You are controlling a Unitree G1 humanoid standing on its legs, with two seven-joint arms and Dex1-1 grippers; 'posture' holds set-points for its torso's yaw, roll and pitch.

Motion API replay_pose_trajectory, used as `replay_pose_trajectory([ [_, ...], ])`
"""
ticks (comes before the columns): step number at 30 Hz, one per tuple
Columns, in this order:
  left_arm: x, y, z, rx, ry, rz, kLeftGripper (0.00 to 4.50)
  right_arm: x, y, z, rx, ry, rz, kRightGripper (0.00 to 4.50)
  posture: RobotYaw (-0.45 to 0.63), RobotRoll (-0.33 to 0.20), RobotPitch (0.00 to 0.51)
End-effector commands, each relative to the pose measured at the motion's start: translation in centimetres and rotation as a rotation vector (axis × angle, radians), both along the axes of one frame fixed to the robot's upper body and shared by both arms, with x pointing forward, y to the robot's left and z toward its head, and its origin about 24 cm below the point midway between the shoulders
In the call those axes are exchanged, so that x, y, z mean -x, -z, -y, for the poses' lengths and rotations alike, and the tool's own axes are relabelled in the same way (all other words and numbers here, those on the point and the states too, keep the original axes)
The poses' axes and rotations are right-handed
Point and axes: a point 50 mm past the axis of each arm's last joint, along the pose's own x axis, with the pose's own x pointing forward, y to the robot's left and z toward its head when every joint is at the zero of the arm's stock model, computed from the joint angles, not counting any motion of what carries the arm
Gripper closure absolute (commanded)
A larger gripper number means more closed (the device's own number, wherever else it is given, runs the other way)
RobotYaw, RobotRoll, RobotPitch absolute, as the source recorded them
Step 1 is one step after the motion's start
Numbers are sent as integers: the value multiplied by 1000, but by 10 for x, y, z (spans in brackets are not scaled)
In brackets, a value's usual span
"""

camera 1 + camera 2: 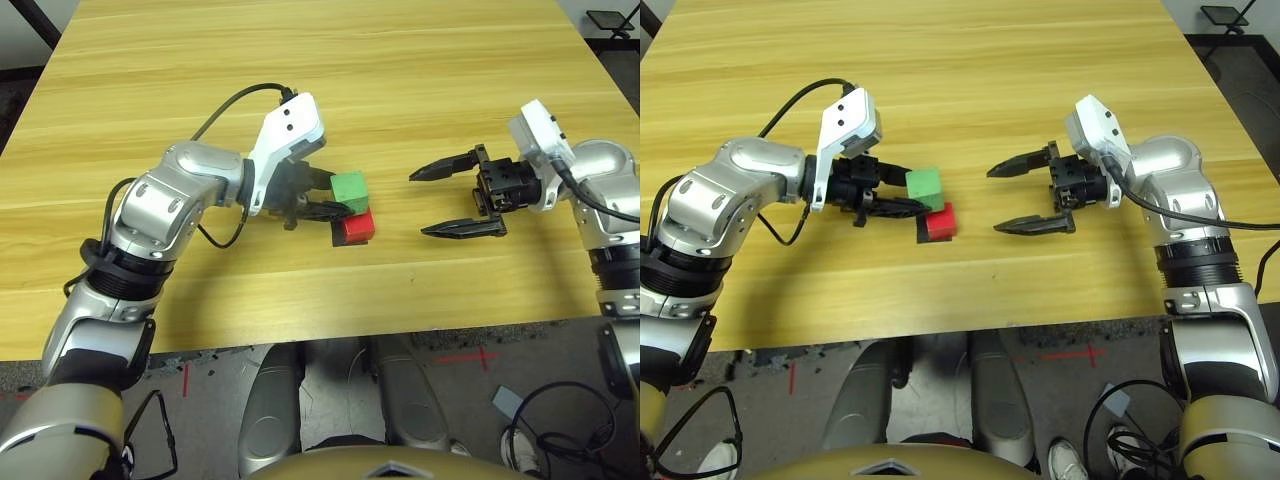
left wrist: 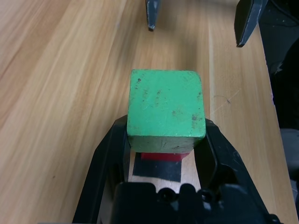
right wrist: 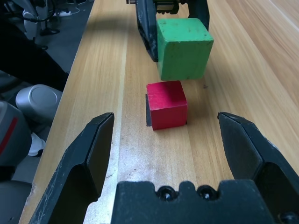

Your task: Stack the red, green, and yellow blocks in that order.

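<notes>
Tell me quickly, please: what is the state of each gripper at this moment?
Left gripper: jaws closed on the green block, held in the air above the red block.
Right gripper: jaws open, holding nothing.

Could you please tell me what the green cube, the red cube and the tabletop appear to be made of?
The light green matte cube looks like painted wood or dense foam: flat finish, small dark scuffs. The bright red matte cube looks alike, material uncertain. The pale wooden tabletop shows long grain lines with a faint sheen, wood or wood-look laminate.
</notes>
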Motion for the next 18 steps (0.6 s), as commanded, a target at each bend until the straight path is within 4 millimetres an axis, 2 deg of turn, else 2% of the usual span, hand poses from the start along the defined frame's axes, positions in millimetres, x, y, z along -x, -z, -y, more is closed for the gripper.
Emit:
replay_pose_trajectory([
  [1,5,0,10,1,27,-3,2445,0,0,-1,14,-7,5,0,117,-3,294],
  [8,12,6,17,11,38,-18,2445,0,0,-2,7,0,-3,0,115,-3,302],
  [18,13,16,16,-7,30,1,2445,-2,-3,-5,-12,7,-3,0,116,-4,310],
])
